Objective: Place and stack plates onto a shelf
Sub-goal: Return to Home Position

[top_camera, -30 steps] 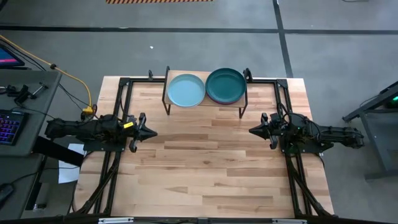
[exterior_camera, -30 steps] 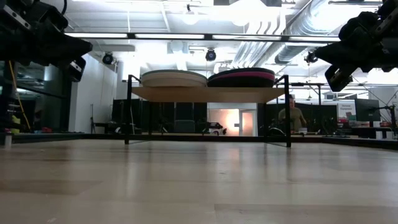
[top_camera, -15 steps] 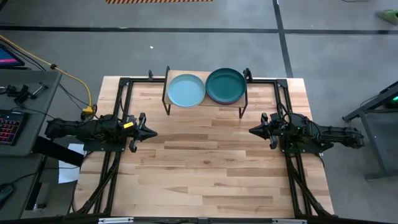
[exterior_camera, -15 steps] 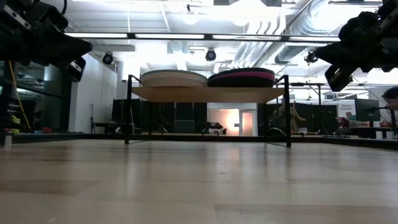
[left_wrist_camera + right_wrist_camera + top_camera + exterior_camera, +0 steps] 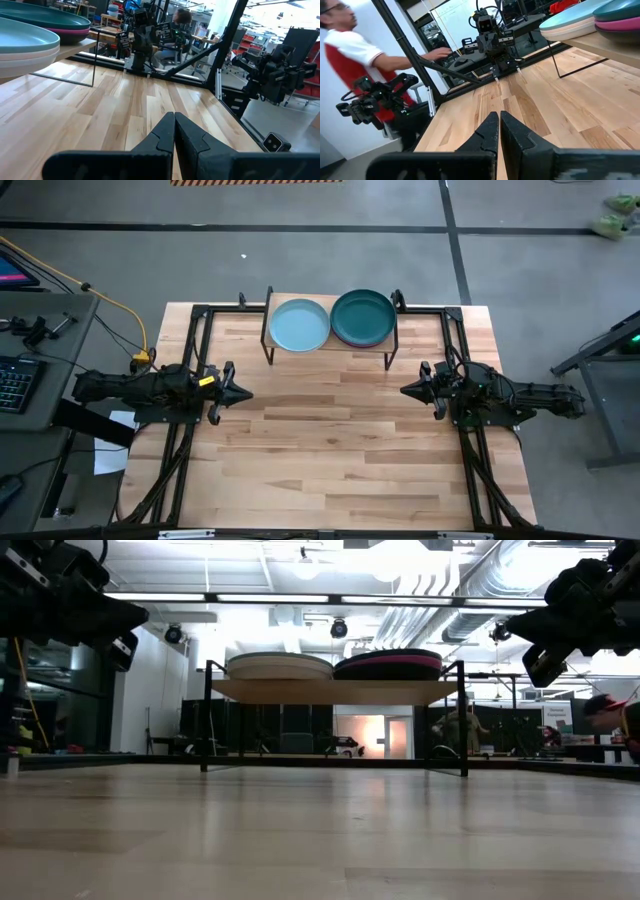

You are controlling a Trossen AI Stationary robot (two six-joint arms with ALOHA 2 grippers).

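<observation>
The shelf (image 5: 330,342) stands at the table's far edge on thin black legs. Two plate stacks rest on its board: a pale blue-green plate (image 5: 298,324) tops the left stack, a dark teal plate (image 5: 363,316) tops the right stack, with a magenta plate's rim (image 5: 390,659) under it. In the low view, the left stack (image 5: 279,666) shows pale rims. My left gripper (image 5: 243,393) is shut and hovers over the table's left side. My right gripper (image 5: 407,390) is shut and hovers over the right side. Both point toward the table's middle, well short of the shelf.
Black frame rails (image 5: 192,360) run along the table's left and right sides. A bare stretch of the wooden tabletop (image 5: 325,440) lies between the grippers and toward the near edge. A person in a red and white shirt (image 5: 355,55) moves beyond the table's left side.
</observation>
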